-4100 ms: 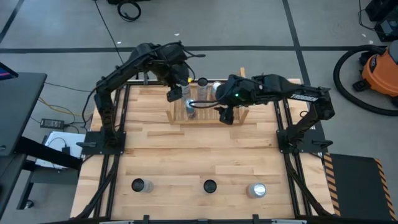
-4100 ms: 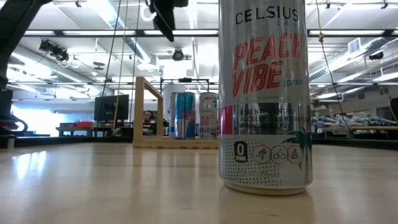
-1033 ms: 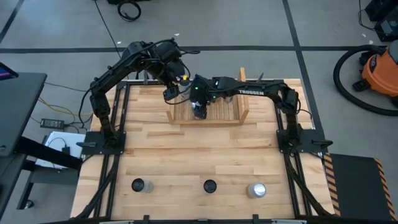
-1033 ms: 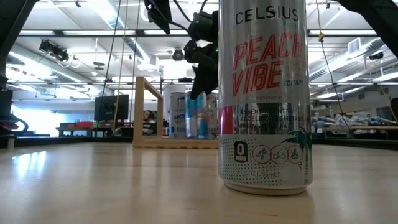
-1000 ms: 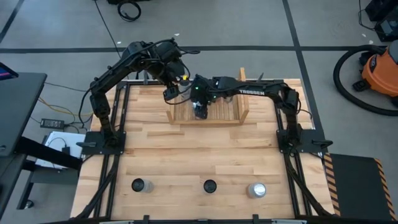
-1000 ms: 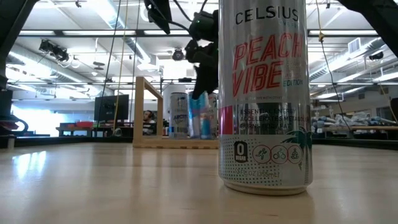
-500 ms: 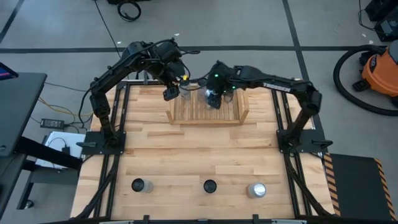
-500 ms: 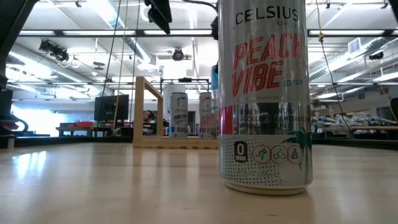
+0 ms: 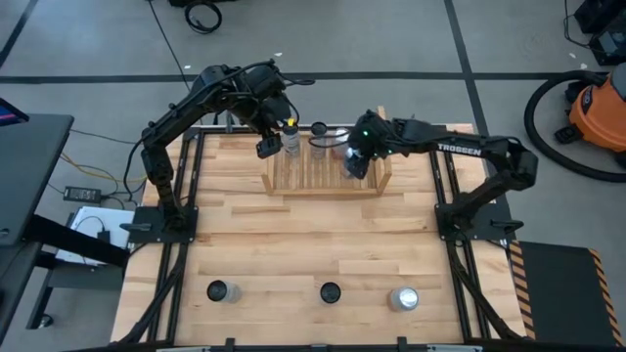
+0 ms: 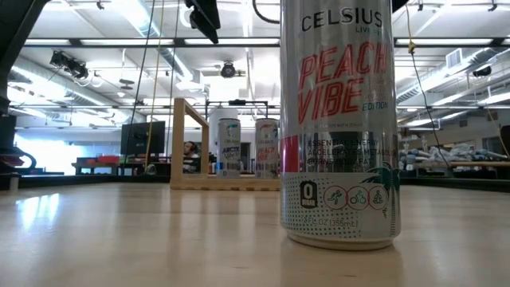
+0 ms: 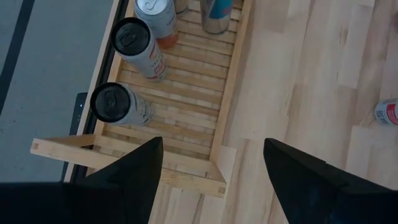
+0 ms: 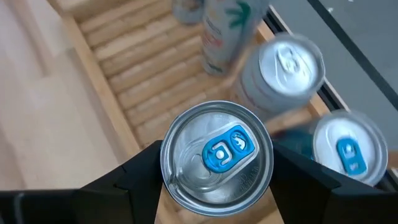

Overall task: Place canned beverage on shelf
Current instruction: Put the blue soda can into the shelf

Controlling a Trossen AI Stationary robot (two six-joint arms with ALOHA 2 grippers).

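Right gripper [image 9: 357, 162] is clamped on a can [image 12: 216, 154], hanging over the shelf [image 9: 328, 174] at the table's 12 o'clock edge. Left gripper [image 9: 267, 147] sits partly open over the shelf's left end.

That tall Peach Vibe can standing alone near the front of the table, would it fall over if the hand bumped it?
Probably yes. The Peach Vibe can is tall and narrow on a small base, so a push high up would likely tip it. Being round, it would then roll across the smooth wooden table. Its glossy metal wall looks slippery to grip.
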